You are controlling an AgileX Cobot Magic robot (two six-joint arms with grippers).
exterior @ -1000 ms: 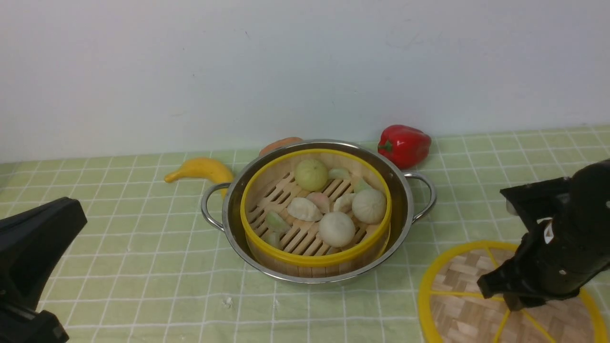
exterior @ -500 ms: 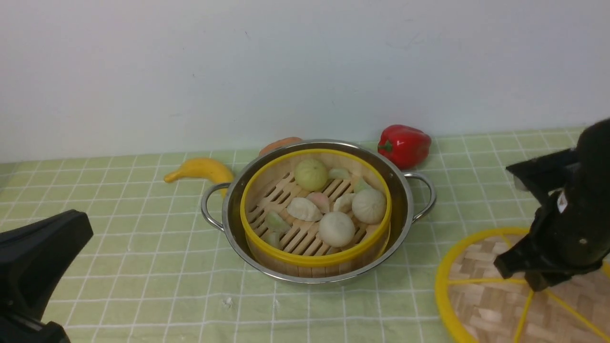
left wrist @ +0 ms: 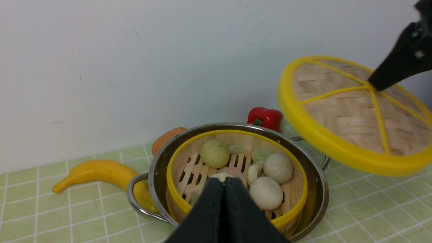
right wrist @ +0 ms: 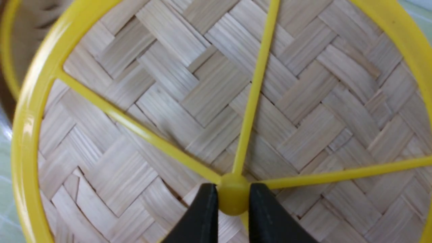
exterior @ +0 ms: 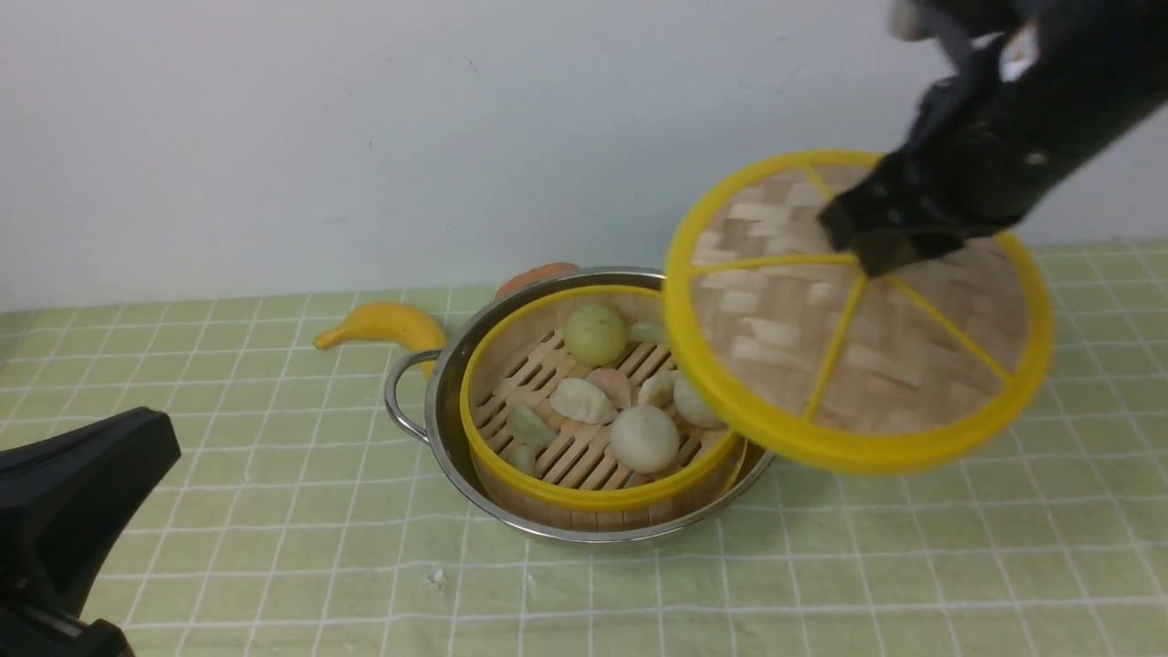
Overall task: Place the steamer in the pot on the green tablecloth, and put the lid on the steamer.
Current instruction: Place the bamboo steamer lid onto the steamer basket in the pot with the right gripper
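Lifted off the cloth at the near right, where it lay half a second ago, the lid (exterior: 821,347) now hangs in the air at the right, tilted, with its left edge in front of the right side of the pot (exterior: 445,401). The left wrist view shows it clear of the pot, touching nothing below.

A light green tablecloth (exterior: 274,511) with thin white grid lines covers the worktop and shows slight wrinkles near the front. The lid is a flat round disc of woven bamboo strips in a herringbone pattern, with a thick glossy yellow rim and thin yellow spokes. The pot is wide, shallow, shiny steel with a looped wire handle on its left; from the front the lid hides its right side and right handle. Inside it sits the steamer (exterior: 584,497), a round bamboo basket with a yellow rim and slatted floor, holding pale buns (exterior: 643,438) and dumplings.

The right hand (right wrist: 233,199), black and partly cut off at the top of the front view, pinches the lid's central yellow knob between its two fingers. The left hand (left wrist: 223,182) hangs at the near left, fingers pressed together on nothing.

A smooth yellow banana (exterior: 383,324) lies left of the pot. A glossy red pepper (left wrist: 266,116) sits behind it, hidden from the front. An orange rounded thing (exterior: 538,274) peeks from behind the pot, too covered to identify.
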